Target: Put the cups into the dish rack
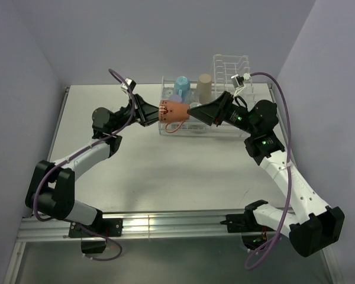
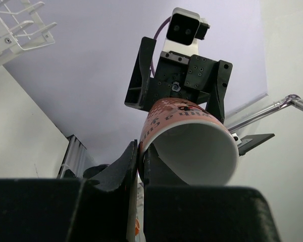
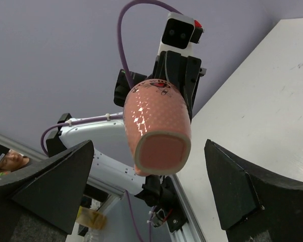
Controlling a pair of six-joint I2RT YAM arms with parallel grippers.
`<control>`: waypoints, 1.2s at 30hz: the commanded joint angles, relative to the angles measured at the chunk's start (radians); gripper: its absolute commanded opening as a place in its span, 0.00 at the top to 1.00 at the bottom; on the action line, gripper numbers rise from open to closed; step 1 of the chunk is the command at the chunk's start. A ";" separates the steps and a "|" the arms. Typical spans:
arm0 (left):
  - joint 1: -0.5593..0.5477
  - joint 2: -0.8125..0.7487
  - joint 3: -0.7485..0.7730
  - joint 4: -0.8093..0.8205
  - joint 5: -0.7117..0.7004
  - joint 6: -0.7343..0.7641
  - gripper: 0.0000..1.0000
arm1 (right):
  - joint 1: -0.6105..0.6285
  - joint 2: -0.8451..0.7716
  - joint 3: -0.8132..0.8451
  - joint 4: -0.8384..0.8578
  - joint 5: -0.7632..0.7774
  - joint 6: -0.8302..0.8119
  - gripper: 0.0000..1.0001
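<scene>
Straight ahead of wide-open right gripper (image 1: pixel 194 110): orange mug (image 1: pixel 173 110), pinched by left gripper (image 1: pixel 158 112), blocks pass. Beyond both: dish rack (image 1: pixel 229 64) w/ blue cup (image 1: pixel 181 86), tan cup (image 1: pixel 204 87). Table (image 1: pixel 165 171) in front of them free.

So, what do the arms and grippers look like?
The left arm and the right arm have white links and black joints. A purple cable runs along each. Green lights glow on the right arm. The left gripper and right gripper are black, with wedge-shaped fingers.
</scene>
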 commanded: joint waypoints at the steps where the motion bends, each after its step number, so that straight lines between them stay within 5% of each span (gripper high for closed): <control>1: -0.018 0.002 0.055 0.083 -0.020 0.000 1.00 | 0.011 0.017 0.019 0.033 -0.016 0.001 0.02; 11: -0.044 0.030 0.082 0.049 -0.039 0.025 1.00 | 0.066 0.051 0.038 -0.007 0.018 -0.030 0.04; 28: -0.057 0.049 0.084 0.050 -0.039 0.025 1.00 | 0.103 0.088 0.101 -0.065 0.077 -0.063 0.27; 32: -0.062 0.056 0.082 0.057 -0.037 0.020 1.00 | 0.106 0.091 0.108 -0.078 0.082 -0.066 0.44; 35: -0.062 0.059 0.091 0.050 -0.037 0.026 1.00 | 0.109 0.091 0.116 -0.091 0.085 -0.073 0.69; 36: -0.062 0.061 0.093 0.047 -0.039 0.026 1.00 | 0.109 0.088 0.120 -0.100 0.087 -0.076 0.88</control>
